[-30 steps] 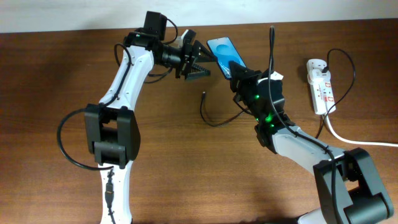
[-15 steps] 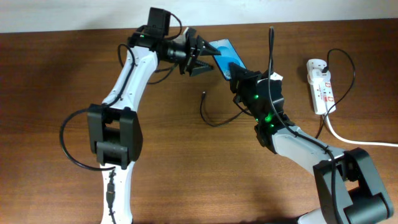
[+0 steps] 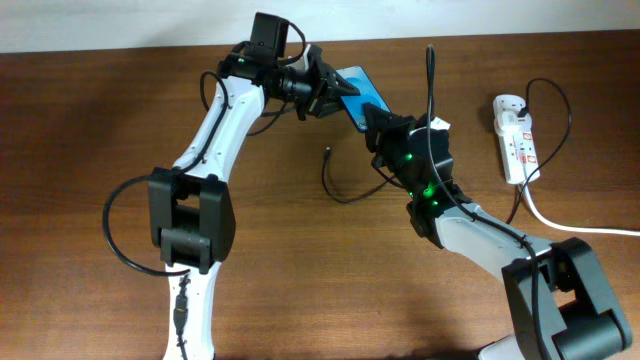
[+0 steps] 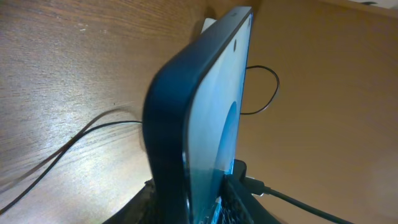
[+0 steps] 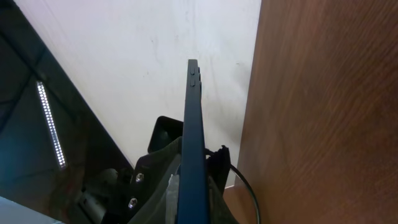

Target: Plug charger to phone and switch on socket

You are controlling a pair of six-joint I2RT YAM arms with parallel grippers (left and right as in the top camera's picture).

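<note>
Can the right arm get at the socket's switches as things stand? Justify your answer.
Probably not yet: the right tool is shut on the phone, held off the table. The socket lies unobstructed off to its side, so only the occupied tool seems in the way.
</note>
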